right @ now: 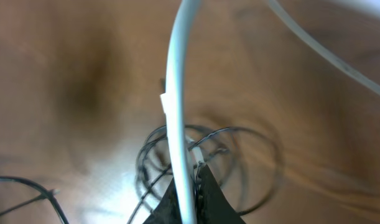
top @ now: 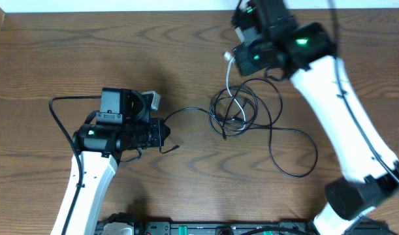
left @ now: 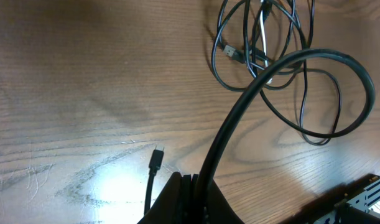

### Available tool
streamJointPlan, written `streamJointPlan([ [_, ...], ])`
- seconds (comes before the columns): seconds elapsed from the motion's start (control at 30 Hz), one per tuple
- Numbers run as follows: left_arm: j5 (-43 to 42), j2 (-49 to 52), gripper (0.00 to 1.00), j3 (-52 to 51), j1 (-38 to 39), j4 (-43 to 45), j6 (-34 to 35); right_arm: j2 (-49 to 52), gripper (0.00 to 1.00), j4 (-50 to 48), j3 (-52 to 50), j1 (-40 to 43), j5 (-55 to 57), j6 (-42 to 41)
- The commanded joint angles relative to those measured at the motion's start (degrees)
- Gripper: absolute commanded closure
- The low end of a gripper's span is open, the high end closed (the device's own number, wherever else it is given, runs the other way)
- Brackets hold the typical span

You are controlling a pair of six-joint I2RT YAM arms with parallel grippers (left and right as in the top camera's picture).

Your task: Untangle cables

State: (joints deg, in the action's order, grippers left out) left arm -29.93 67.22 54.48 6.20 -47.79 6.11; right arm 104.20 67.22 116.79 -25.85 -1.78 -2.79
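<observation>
A tangle of thin black cables (top: 238, 111) lies right of the table's middle, and one wide loop (top: 297, 156) spreads to the lower right. My left gripper (top: 163, 134) is shut on a black cable (left: 239, 112) that runs right into the tangle (left: 264, 43). Its short plug end (left: 156, 158) hangs in the air beside the fingers (left: 190, 199). My right gripper (top: 237, 62) is above the tangle's far side. It is shut on the white cable (right: 177, 93) and holds it lifted over the black coil (right: 202, 155). The white plug (top: 228, 57) sticks out to its left.
The wooden table's far edge (top: 121, 12) meets a white wall. An equipment rail (top: 206, 228) runs along the near edge and also shows in the left wrist view (left: 357, 193). The left arm's own thick black wire (top: 55, 108) loops out to its left.
</observation>
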Motion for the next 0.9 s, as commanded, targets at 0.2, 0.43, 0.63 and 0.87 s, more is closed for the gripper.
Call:
streamJointPlan([
  [0.2, -0.7, -0.2, 0.92, 0.1, -0.2, -0.2, -0.5, -17.7, 0.99, -4.7, 3.7, 8.3, 14.1, 0.2],
  [0.43, -0.7, -0.2, 0.93, 0.1, -0.2, -0.2, -0.5, -27.1, 0.99, -11.5, 3.7, 18.0, 14.3, -2.3],
  [0.63, -0.7, -0.2, 0.93, 0.1, -0.2, -0.2, -0.5, -29.4, 0.99, -11.4, 3.6, 23.1, 14.3, -2.3],
  [0.87, -0.7, -0.2, 0.93, 0.1, -0.2, -1.1, -0.5, -24.9, 0.99, -6.7, 3.4, 26.4, 13.4, -2.3],
])
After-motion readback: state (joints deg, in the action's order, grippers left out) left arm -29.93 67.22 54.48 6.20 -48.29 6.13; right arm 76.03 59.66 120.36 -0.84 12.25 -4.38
